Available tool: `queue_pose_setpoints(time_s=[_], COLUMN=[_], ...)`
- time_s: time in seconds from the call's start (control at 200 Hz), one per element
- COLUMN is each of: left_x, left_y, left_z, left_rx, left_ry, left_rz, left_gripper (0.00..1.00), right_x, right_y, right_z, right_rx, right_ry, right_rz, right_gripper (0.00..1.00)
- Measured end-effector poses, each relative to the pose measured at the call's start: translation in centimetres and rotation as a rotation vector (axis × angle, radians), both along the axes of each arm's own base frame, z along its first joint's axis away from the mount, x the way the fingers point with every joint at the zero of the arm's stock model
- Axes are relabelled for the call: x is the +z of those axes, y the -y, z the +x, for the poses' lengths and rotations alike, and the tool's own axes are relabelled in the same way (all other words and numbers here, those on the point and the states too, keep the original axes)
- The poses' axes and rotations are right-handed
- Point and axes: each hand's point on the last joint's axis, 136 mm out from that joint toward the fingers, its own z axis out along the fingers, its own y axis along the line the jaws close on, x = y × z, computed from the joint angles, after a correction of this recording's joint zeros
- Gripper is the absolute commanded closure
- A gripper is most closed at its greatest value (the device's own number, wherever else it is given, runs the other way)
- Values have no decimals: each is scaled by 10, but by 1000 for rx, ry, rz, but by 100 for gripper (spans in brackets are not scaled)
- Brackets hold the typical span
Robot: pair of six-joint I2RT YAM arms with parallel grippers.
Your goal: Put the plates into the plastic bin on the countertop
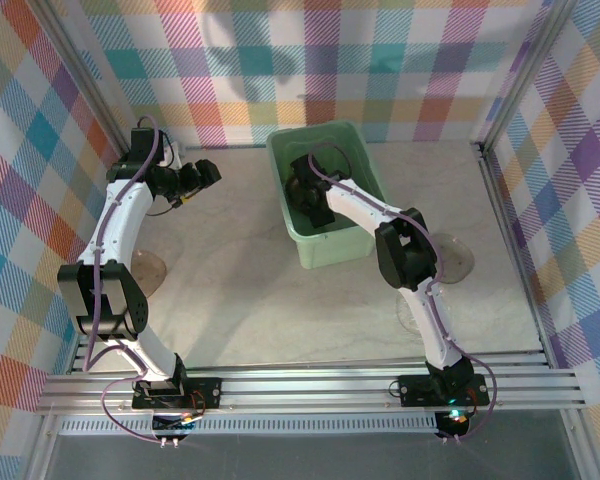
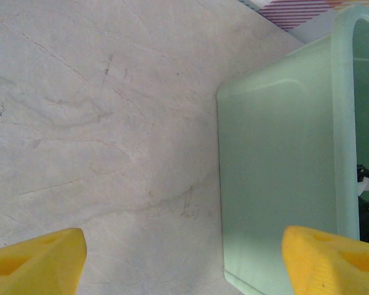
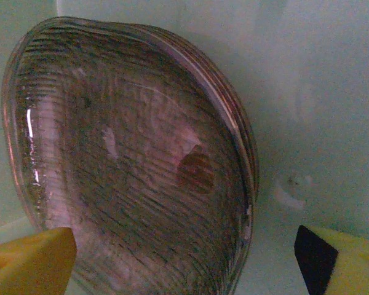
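The mint-green plastic bin (image 1: 355, 240) stands at the back middle of the countertop (image 1: 240, 300). My right gripper (image 1: 302, 192) is down inside it, open. In the right wrist view a stack of ribbed, smoky plates (image 3: 129, 166) leans on edge against the bin's inner wall (image 3: 320, 92), lying between the wide-apart yellow fingers (image 3: 31, 261) of the right gripper (image 3: 184, 264). More clear plates lie on the countertop: one by the left arm (image 1: 150, 272), one right of the right arm (image 1: 458, 255). My left gripper (image 1: 208, 172) hovers open left of the bin, nothing between its fingers (image 2: 37, 261).
Plaid walls (image 1: 310, 60) close off the back and both sides. The bin's outer wall (image 2: 277, 184) fills the right of the left wrist view, with bare countertop (image 2: 111, 123) beside it. A metal rail (image 1: 310, 385) runs along the near edge.
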Motion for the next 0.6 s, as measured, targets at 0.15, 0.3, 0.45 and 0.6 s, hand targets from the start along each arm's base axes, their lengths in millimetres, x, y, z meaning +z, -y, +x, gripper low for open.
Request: queue_pose_setpoints(time_s=[0.15,0.3,0.45,0.6], left_x=[-1,-7,-15,-20], left_y=[0,0,1,1], left_z=[0,2,8,14], left_rx=[1,6,7,4], left_ry=[-2,-20,-41,-52], left_rz=[-1,-7,-17,-20], left_gripper=[18,18,18,18], right_x=[0,9,24,31], right_y=[3,13,20,24], right_z=[-4,-14,-20,-20], right_rx=[11,17,22,19], right_ry=[-8,-7,6,11], right_rz=[-16,-39,-48,-49], right_gripper=[1,1,1,1])
